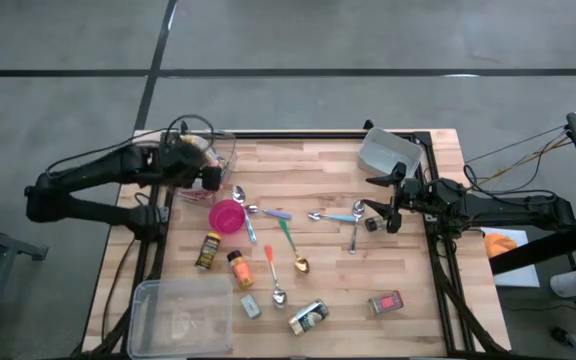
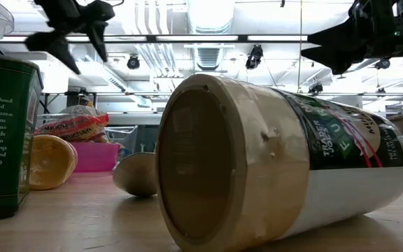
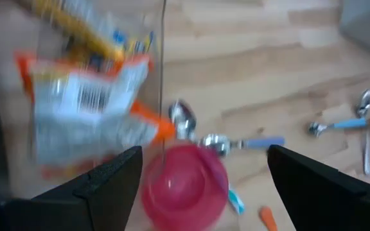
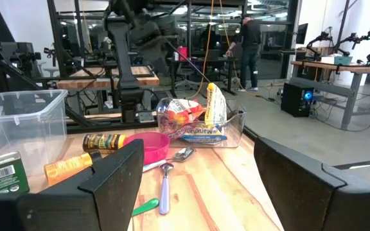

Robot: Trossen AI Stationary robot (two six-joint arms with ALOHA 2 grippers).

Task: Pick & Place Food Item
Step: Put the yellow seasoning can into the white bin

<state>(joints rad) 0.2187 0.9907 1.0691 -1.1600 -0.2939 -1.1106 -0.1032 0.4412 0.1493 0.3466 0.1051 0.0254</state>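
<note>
The snack packets (image 4: 194,119) are piled in a clear bin (image 1: 220,152) at the far left corner of the wooden table (image 1: 408,260), with nothing gripped yet. The left gripper (image 3: 201,183) is moving right over that bin and the pink bowl (image 1: 227,215), fingers spread wide and empty. The right gripper (image 1: 386,205) is held high by the right edge near a couple of spoons (image 1: 354,215), partly open with nothing in it.

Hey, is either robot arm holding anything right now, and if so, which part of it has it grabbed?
Nothing is held. The left gripper is open above the snack packets in the clear bin. The right gripper waits open and empty near the spoons.
</note>
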